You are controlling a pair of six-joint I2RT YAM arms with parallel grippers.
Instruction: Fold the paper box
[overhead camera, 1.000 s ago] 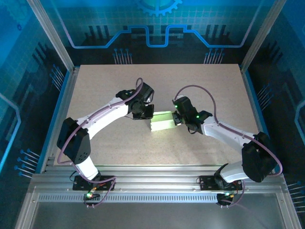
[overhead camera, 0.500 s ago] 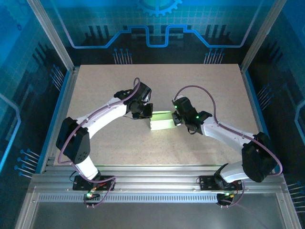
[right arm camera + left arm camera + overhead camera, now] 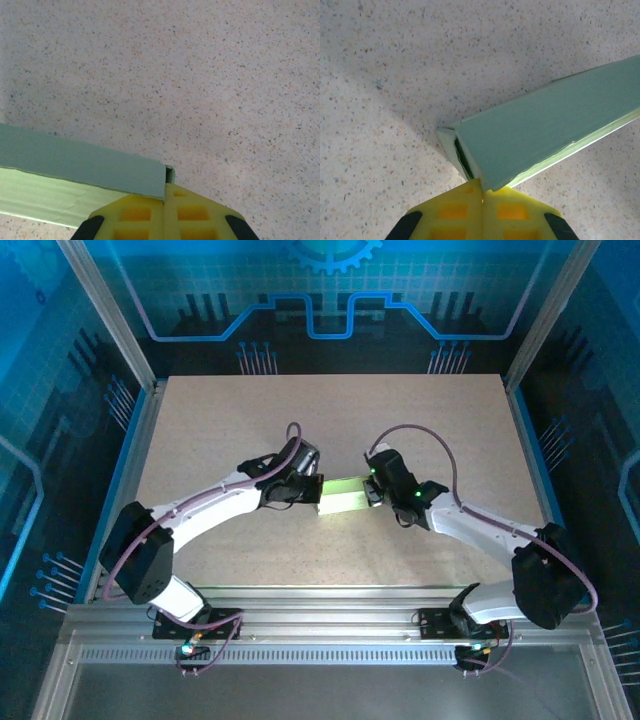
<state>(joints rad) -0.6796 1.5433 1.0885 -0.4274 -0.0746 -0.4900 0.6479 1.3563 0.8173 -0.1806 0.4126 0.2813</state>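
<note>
The paper box (image 3: 343, 497) is a pale green, flat rectangular card box held up above mid-table between both arms. My left gripper (image 3: 312, 490) is shut, its tips touching the box's left end. In the left wrist view the yellow fingers (image 3: 450, 212) meet at the left gripper's tip (image 3: 482, 192), just under the box (image 3: 545, 125) corner, where a side flap gapes slightly. My right gripper (image 3: 372, 492) is shut against the right end. In the right wrist view the right gripper's closed tips (image 3: 165, 192) sit at the box (image 3: 75, 160) corner, with its thin card edge between them.
The speckled beige table (image 3: 220, 420) stretches on all sides of the box. Aluminium frame posts and blue panels wall it in, and a metal rail (image 3: 320, 600) runs along the near edge by the arm bases.
My left arm has moved down slightly, its shut gripper staying at the box's left end. The right gripper has shifted slightly; the box looks the same.
</note>
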